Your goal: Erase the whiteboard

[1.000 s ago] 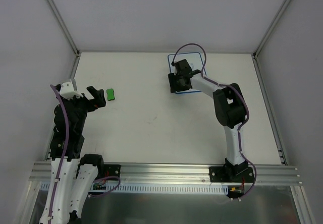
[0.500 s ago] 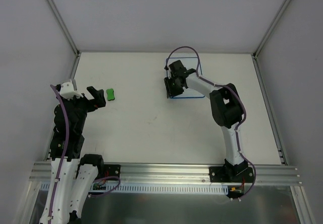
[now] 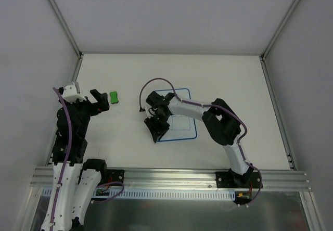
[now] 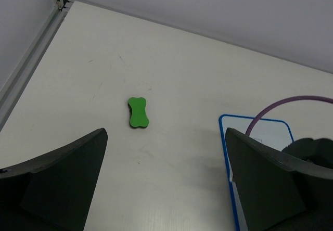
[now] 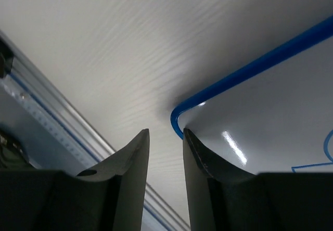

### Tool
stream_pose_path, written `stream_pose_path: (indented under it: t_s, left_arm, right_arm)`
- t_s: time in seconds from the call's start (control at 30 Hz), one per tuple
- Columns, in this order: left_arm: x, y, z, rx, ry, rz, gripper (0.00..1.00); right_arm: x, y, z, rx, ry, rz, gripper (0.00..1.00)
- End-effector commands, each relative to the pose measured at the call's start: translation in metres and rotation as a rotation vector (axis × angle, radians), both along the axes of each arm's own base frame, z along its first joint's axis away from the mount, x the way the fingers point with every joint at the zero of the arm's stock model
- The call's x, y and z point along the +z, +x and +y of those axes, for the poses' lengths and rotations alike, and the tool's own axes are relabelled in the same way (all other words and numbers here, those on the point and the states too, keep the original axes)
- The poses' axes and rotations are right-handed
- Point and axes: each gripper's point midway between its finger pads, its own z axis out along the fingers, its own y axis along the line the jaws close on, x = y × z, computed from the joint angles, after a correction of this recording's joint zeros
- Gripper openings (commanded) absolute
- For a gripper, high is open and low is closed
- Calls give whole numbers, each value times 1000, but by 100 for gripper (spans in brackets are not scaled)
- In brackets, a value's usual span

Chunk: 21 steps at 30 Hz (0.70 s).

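One small flat white whiteboard [image 3: 182,127] with a thin blue rounded border lies near the middle of your white table [image 3: 130,75], a thin blue drawn line [image 5: 310,165] showing on its surface. Your right gripper [image 3: 156,132] sits at the board's near-left corner with its fingers drawn close together. The blue rim meets the fingertips there, but you cannot tell whether they actually pinch it. Well off to the left, a small green bone-shaped eraser block [image 3: 115,97] rests on the table, apart from the board. Your left gripper [image 3: 102,100] hovers just short of that block, fingers spread wide around nothing.
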Motion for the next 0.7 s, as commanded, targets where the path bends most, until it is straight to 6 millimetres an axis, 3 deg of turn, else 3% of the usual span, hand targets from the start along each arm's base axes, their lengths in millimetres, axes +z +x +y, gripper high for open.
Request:
stream_pose_path:
  t_s: [0.0,0.1,0.13,0.23,0.27,0.33,0.37,0.43,0.47,0.57,0.67]
  left_arm:
    - [5,1,5,26,12,-29,99]
    - [5,1,5,29,10,-31,99]
    - [6,1,6,31,10,-33,99]
    - [4,2,7,42,10,-25,99]
    - [3,2,8,45,8,-22,99]
    - [3,3,9,55,4,-20,99]
    - [3,3,9,57,2,-15,99]
    - [2,4,10,60,-2,-7,99]
    - [2,5,10,62,-3,-1,99]
    - [0,7,9,60,-8,19,99]
    - [-5,10,7,55,-14,41,99]
  right_arm:
    - [32,-52,2,114,29,63,36]
    - [49,-42,10,118,48,-60,37]
    - [64,-33,13,106,77,-119,38]
    - [91,4,13,28,110,-283,40]
    - [110,20,6,-23,135,-347,43]
    - [127,43,-4,-98,157,-429,45]
    - [134,65,-27,-186,122,-493,46]
    - [131,85,-55,-293,67,-534,47]
    - [127,104,-81,-400,30,-529,47]
    - [97,117,-138,-550,-38,-472,46]
    - [71,114,-171,-665,-52,-412,46]
